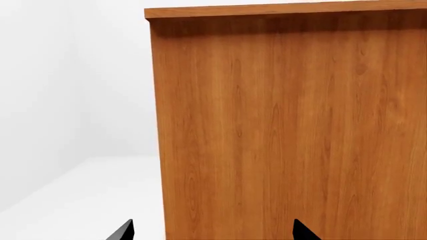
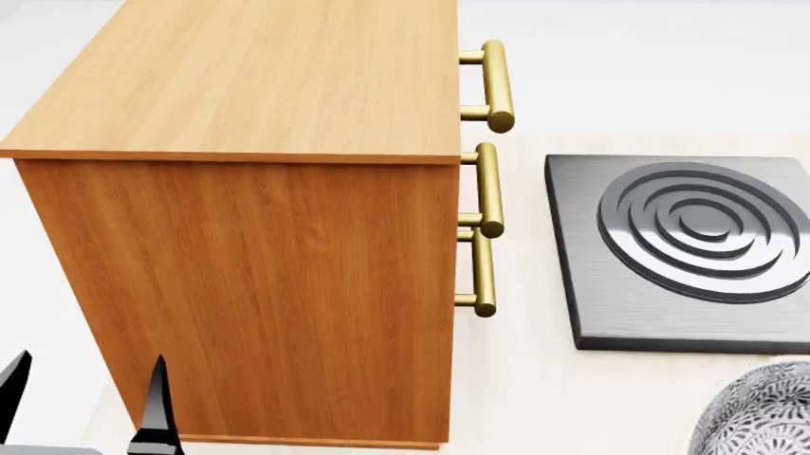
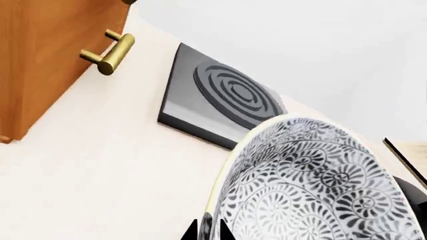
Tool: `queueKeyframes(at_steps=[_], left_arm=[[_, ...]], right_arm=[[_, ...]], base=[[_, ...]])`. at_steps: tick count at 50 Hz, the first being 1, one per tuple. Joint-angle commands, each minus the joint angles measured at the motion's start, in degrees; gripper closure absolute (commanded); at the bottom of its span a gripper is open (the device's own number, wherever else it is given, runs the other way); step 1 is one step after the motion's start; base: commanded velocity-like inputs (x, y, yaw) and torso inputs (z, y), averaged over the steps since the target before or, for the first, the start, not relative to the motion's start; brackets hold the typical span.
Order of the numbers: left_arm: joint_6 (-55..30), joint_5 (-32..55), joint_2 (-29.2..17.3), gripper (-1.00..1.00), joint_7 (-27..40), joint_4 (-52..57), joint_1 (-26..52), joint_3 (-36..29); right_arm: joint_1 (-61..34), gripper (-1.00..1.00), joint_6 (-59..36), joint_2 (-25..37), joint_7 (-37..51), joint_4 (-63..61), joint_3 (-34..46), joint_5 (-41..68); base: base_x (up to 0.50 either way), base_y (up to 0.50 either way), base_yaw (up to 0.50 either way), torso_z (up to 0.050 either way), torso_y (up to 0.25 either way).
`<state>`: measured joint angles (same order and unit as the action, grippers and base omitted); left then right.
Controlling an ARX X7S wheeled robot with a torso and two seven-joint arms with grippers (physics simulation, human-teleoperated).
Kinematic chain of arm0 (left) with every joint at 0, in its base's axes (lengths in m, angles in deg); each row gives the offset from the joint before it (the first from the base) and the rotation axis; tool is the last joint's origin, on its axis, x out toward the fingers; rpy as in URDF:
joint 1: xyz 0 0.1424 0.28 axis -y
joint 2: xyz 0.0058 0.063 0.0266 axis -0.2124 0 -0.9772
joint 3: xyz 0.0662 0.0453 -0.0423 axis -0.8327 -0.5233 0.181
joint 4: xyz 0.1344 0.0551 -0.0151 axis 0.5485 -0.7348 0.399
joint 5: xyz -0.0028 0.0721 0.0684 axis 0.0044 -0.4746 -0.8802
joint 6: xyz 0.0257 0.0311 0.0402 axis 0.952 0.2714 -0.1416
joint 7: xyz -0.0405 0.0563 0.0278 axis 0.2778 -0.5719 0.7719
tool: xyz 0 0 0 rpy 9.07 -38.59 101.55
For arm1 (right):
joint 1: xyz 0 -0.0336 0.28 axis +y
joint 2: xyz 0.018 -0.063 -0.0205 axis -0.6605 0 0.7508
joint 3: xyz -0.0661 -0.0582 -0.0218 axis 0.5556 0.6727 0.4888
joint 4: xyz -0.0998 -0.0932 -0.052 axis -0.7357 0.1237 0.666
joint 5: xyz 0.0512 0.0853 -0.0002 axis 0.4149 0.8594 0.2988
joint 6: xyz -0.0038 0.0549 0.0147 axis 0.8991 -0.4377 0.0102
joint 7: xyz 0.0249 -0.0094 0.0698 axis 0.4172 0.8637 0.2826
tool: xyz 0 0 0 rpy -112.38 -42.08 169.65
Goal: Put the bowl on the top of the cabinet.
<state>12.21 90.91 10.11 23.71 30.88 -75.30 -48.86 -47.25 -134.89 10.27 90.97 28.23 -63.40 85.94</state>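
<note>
From my left wrist camera, the side wall of the cabinet [image 1: 287, 130] fills about the right two thirds, its lighter top edge showing as a thin lip. My left gripper [image 1: 212, 231] shows only two dark fingertips set well apart with nothing between them, so it is released and empty; I judge it is parked here to stay out of the way.

From the head camera I see what that wrist view hides: the cabinet's flat top is bare and its brass handles [image 2: 491, 190] face the dark burner plate [image 2: 684, 256]. The bowl [image 2: 760, 417] peeks in at the near right corner of the counter [image 2: 532, 379], well apart from the cabinet.

My right wrist camera alone shows the bowl close, tilted with its rim turned sideways. A dark fingertip of my right gripper [image 3: 207, 231] sits at the rim, suggesting a clench on it, but I cannot tell for sure.
</note>
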Motion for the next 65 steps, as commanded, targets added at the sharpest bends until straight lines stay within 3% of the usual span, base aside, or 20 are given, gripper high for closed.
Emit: queueKeyframes(at_steps=[1, 13, 19, 41, 65], left_arm=[[0.19, 0.07, -0.01, -1.0, 0.01, -0.32, 0.13, -0.25], [-0.34, -0.01, -0.07, -1.0, 0.18, -0.36, 0.62, -0.65], [-0.16, 0.12, -0.25, -1.0, 0.29, -0.23, 0.37, -0.52], [-0.17, -0.07, 0.01, -1.0, 0.23, -1.55, 1.32, -1.4], [-0.06, 0.03, 0.06, -1.0, 0.29, -2.0, 1.72, -1.95]], right_arm=[[-15.18, 1.0, -13.62, 0.74, 4.23, -9.28, -6.12, 13.4], [-43.79, 1.0, -26.0, -0.99, 18.09, -8.32, -8.22, 44.52], [-53.0, 1.0, -27.54, -1.68, 24.13, -5.89, -5.18, 52.94], [-86.06, 1.0, -30.49, -13.1, 37.41, 12.11, 10.48, 67.82], [-107.62, 1.0, -29.37, -25.64, 40.98, 26.71, 19.74, 69.49]], base=[[0.0, 0.0, 0.0, 0.0, 0.0], [0.0, 0.0, 0.0, 0.0, 0.0], [0.0, 0.0, 0.0, 0.0, 0.0], [0.0, 0.0, 0.0, 0.0, 0.0], [0.0, 0.0, 0.0, 0.0, 0.0]])
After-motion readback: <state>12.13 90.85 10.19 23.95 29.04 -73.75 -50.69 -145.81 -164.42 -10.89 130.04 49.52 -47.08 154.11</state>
